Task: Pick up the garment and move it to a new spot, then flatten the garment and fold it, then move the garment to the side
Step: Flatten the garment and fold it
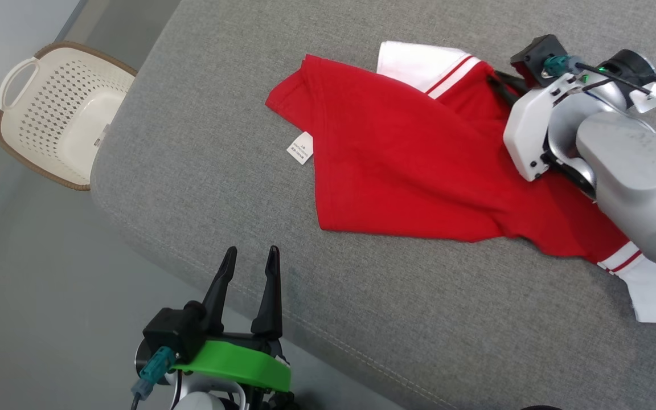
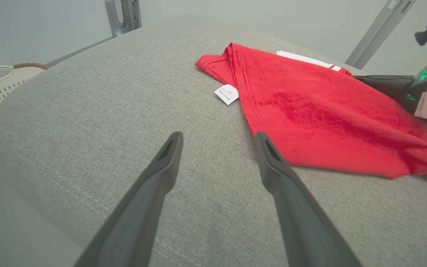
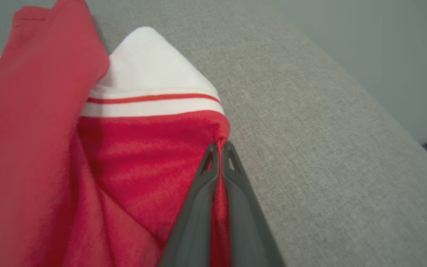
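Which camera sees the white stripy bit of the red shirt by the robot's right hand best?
The right wrist view: the white striped trim sits close up, its red stripe sharp. The head view shows it smaller, at the far edge of the garment; the left wrist view, a thin sliver behind the red cloth.

You are looking at a home-like laundry corner: a grey upholstered cushion (image 1: 362,319) is spreading before you, and a cream laundry basket (image 1: 60,108) is sitting on the floor (image 1: 32,285) just left of it.
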Motion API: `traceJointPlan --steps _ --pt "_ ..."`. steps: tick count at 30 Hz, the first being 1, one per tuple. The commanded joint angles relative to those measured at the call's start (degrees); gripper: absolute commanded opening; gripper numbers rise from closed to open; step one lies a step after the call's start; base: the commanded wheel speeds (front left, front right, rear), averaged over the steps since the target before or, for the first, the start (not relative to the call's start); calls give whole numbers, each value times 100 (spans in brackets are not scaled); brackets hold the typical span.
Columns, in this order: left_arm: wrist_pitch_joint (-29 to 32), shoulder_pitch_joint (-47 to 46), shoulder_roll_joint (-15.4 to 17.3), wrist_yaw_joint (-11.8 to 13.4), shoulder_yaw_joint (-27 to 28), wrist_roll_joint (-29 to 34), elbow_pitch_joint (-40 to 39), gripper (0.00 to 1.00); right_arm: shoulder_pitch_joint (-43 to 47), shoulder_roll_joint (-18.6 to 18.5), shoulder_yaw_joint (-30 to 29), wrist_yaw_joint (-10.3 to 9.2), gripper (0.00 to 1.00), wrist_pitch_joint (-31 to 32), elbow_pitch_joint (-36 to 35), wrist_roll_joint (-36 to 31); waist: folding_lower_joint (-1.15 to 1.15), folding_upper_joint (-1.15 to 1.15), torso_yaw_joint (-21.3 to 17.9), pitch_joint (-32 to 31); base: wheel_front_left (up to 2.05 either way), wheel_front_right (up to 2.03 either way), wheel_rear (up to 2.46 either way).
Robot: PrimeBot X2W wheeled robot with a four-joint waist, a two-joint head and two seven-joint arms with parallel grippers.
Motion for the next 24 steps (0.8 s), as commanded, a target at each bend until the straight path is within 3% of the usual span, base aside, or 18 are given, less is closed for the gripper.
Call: traceJointPlan --steps 1,7,12,21,22,23,24 --pt "-2 -60 7 3 -9 27 -4 100 -176 -110 -84 -11 0 -218 213 29 0 0 -11 -21 0 0 0" --pt "-2 -189 7 -96 -103 37 95 100 -209 -182 -283 -11 0 -722 870 1 0 0 -31 -131 0 0 0" --pt "-2 -312 8 -196 -200 -30 242 100 -418 -519 -686 -11 0 -984 1681 -94 0 0 -108 -235 0 0 0" --pt "-2 -409 10 -295 -283 22 349 100 -206 -2120 -1998 -11 0 -964 1845 -295 0 0 -336 -223 0 0 0" --pt "-2 -420 10 -306 -300 37 380 100 -141 -2248 -2234 -11 22 -975 1843 -297 0 0 -364 -223 0 0 0" --pt "-2 -427 9 -313 -313 45 397 100 -53 -2318 -2448 -11 100 -994 1845 -343 0 0 -396 -233 0 0 0" --pt "-2 -431 10 -313 -310 54 414 100 61 -2297 -2625 -10 100 -1009 1845 -384 0 0 -437 -255 0 0 0"
